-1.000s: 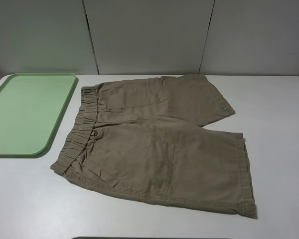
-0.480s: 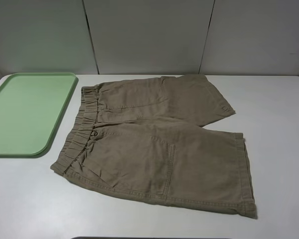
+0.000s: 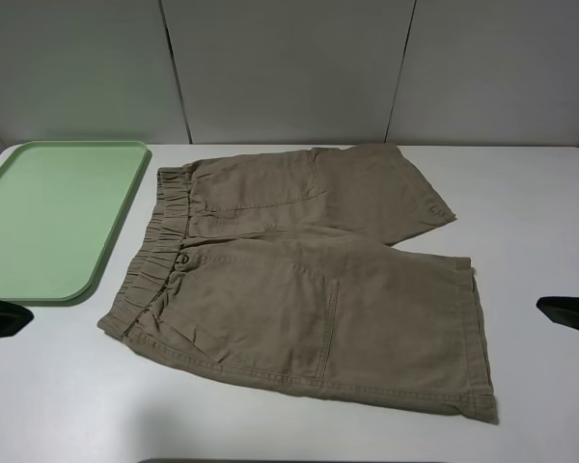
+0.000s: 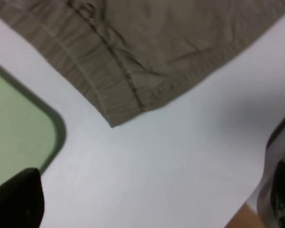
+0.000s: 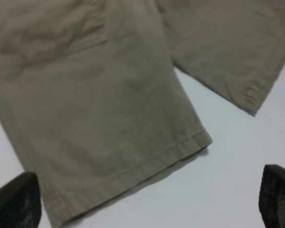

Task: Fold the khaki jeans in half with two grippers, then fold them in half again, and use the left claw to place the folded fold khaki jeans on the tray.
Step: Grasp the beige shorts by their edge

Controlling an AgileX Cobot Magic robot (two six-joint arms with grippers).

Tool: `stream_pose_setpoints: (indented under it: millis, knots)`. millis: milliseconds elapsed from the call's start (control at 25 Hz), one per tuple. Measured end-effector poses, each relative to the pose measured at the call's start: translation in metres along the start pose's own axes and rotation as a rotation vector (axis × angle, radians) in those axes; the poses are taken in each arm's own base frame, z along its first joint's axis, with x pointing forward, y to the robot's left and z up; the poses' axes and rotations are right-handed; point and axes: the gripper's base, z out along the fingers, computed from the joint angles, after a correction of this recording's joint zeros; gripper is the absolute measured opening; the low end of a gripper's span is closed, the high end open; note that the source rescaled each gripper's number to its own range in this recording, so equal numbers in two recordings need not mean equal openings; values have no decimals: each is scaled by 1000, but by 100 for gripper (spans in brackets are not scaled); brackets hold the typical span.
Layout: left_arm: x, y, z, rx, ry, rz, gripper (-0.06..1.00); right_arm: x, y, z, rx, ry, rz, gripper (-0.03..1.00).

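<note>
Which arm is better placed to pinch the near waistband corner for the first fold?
Left. The left gripper hangs open by the tray, close to that corner of the khaki jeans; the right gripper hangs open by the leg hems.

The khaki jeans are matt, wrinkled cloth. The tray looks like smooth plastic. The table is smooth, matt.

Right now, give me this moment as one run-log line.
phase: pre-grasp | khaki jeans: flat, unfolded | tray: bare | left end effector: open, by waistband corner | right end effector: open, by leg hem
</note>
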Motion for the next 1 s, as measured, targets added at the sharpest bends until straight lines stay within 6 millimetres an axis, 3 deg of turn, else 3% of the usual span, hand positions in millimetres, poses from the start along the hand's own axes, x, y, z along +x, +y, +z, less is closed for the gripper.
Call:
stream_pose_setpoints:
  millis: [200,400,720,1000]
  knots:
    - [-13,-3,26,23,133,155,95,8,2,5,1,77,-68,100]
    - [-23,-1,45,-43,200,295,95,30,15,28,-31,154,-113,100]
    - [-36,6,82,-64,286,387,95,53,25,51,-21,189,-218,100]
    - [-44,6,114,-48,308,433,95,57,27,65,-4,194,-278,100]
